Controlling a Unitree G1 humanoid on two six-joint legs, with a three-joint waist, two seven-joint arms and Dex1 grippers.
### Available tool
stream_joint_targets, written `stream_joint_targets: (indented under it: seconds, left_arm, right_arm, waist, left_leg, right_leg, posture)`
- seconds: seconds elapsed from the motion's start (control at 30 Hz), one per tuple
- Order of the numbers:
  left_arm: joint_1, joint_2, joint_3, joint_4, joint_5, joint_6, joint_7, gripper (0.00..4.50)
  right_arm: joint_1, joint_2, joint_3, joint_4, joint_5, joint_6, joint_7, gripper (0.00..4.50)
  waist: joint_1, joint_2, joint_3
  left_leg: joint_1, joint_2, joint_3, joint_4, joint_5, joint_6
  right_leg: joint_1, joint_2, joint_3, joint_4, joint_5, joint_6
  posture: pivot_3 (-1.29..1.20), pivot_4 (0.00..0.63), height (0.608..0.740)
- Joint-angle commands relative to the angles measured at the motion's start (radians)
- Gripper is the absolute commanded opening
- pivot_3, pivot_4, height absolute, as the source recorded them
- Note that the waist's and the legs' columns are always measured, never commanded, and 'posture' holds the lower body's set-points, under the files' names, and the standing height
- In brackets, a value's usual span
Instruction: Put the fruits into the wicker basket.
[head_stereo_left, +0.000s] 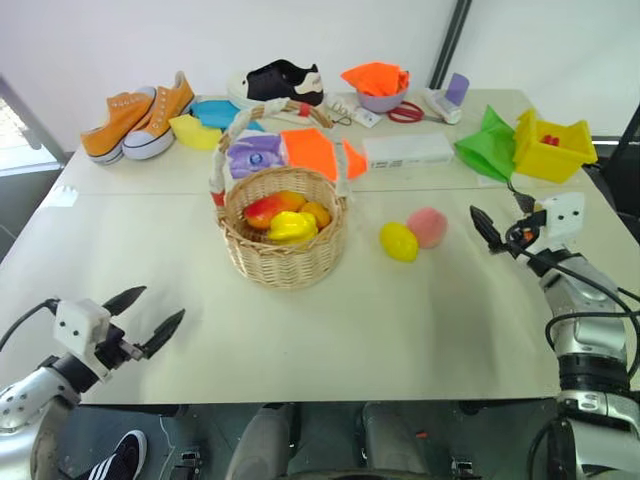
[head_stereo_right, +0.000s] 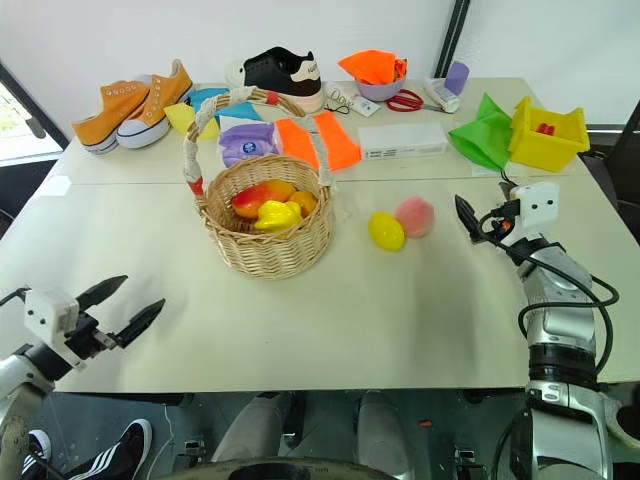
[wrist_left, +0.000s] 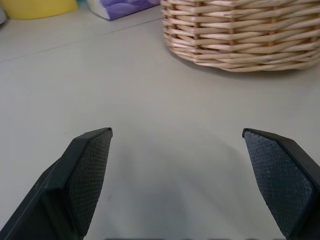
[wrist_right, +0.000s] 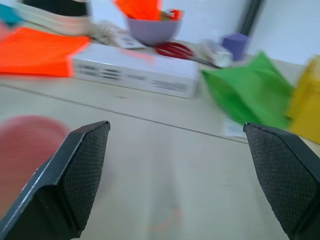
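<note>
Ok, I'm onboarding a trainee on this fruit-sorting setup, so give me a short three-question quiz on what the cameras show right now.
1. True or false: the wicker basket already holds fruit.
2. Which fruits lie on the table outside it? A) lemon and peach B) two bananas C) none
3. Fill in: the right pincer is ____ and nearest the ____.

Key: 1 true; 2 A; 3 open, peach.

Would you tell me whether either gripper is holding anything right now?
Nothing is held: the left gripper and right gripper are both open and empty.
</note>
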Motion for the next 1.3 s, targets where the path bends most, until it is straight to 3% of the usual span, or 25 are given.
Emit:
stream_joint_targets:
  seconds: [0.03,0.17,0.77,0.93,1.03,1.13,1.3]
  left_arm:
    - [0.001,-0.013,0.016,-0.026,-0.01,-0.03,0.0,4.5]
    - [-0.011,-0.015,0.008,-0.005,0.042,-0.034,0.036,4.5]
    - [-0.066,-0.009,0.001,0.013,-0.044,-0.064,-0.108,4.5]
    - [-0.036,0.006,0.008,-0.063,-0.124,-0.023,-0.176,4.5]
    - [-0.017,0.03,0.007,-0.119,-0.153,0.01,-0.194,4.5]
    - [-0.025,0.046,-0.012,-0.175,-0.18,0.05,-0.196,4.5]
    - [-0.057,0.045,-0.044,-0.231,-0.182,0.082,-0.182,4.5]
  right_arm:
    - [-0.03,-0.024,-0.027,0.051,-0.019,-0.048,-0.033,4.46]
    - [-0.028,-0.025,-0.017,0.066,-0.023,-0.067,-0.022,4.46]
    - [0.026,-0.016,-0.025,-0.04,0.022,-0.045,0.02,4.46]
    - [0.132,-0.031,0.0,-0.257,0.158,0.091,0.19,4.46]
    - [0.228,-0.113,0.047,-0.407,0.181,0.231,0.291,4.46]
    - [0.221,-0.166,0.068,-0.46,0.151,0.306,0.277,4.46]
    - [0.107,-0.138,0.104,-0.493,0.152,0.447,0.191,4.46]
  waist:
    - [0.001,0.0,0.0]
    - [0.0,0.0,0.0]
    - [-0.003,0.001,0.0]
    - [-0.001,0.001,0.0]
    - [0.002,0.001,0.001]
    - [-0.002,0.002,0.001]
    - [-0.008,0.002,0.001]
  left_leg:
    - [0.0,0.0,0.0,0.0,0.0,0.0]
    - [0.0,0.0,0.0,0.0,0.001,0.002]
    - [0.0,0.0,0.0,0.0,0.001,0.002]
    - [0.0,0.0,0.0,0.0,0.001,0.002]
    - [0.0,0.0,0.0,0.0,0.0,0.002]
    - [-0.001,0.0,0.0,0.0,0.0,0.001]
    - [-0.001,0.002,0.001,0.0,-0.001,0.0]
  right_leg:
    - [0.0,0.0,0.0,0.0,0.0,0.0]
    - [0.001,0.0,0.0,-0.001,0.0,0.0]
    - [0.001,0.0,0.0,0.0,0.0,0.0]
    - [0.001,0.0,0.0,-0.001,0.0,0.0]
    - [0.001,0.0,0.0,-0.001,0.0,0.0]
    - [0.001,-0.001,0.0,-0.002,0.0,0.0]
    - [0.0,0.0,0.001,-0.002,-0.001,-0.001]
  posture:
    - [0.0,0.15,0.74]
    - [0.0,0.15,0.74]
    - [0.0,0.15,0.74]
    - [0.0,0.15,0.74]
    - [0.0,0.15,0.74]
    - [0.0,0.15,0.74]
    - [0.0,0.15,0.74]
